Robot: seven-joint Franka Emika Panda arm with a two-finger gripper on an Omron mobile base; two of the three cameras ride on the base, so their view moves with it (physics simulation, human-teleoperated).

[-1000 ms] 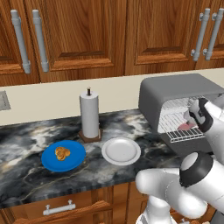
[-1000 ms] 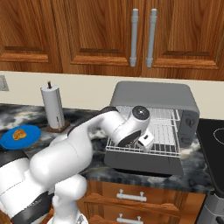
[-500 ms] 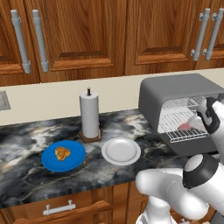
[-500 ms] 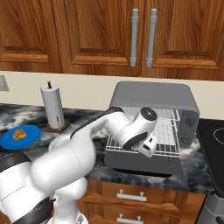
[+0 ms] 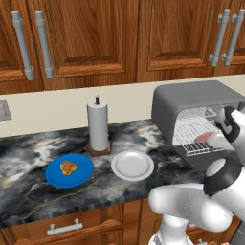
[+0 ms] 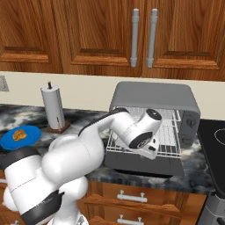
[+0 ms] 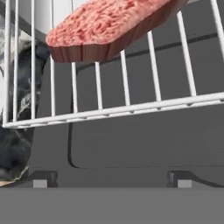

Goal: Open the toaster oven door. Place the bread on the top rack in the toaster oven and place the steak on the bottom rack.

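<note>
With the toaster oven door (image 6: 140,163) down, the steak (image 7: 109,26) lay on the bottom rack (image 7: 131,107) (jaws wide, empty), while the bread (image 5: 68,167) waited at nine o'clock on the worktop (image 5: 28,191).

The marble counter (image 5: 28,191) carries a blue plate (image 5: 70,170), a white plate (image 5: 132,165), a paper-towel roll (image 5: 98,125) nearer its back edge, and the toaster oven (image 5: 191,100) toward its right end.

oven mouth: I see toaster oven door (image 6: 145,165) dropped flat | blocking: steak (image 7: 109,26) on bottom rack (image 7: 113,109) | above steak: free
</note>
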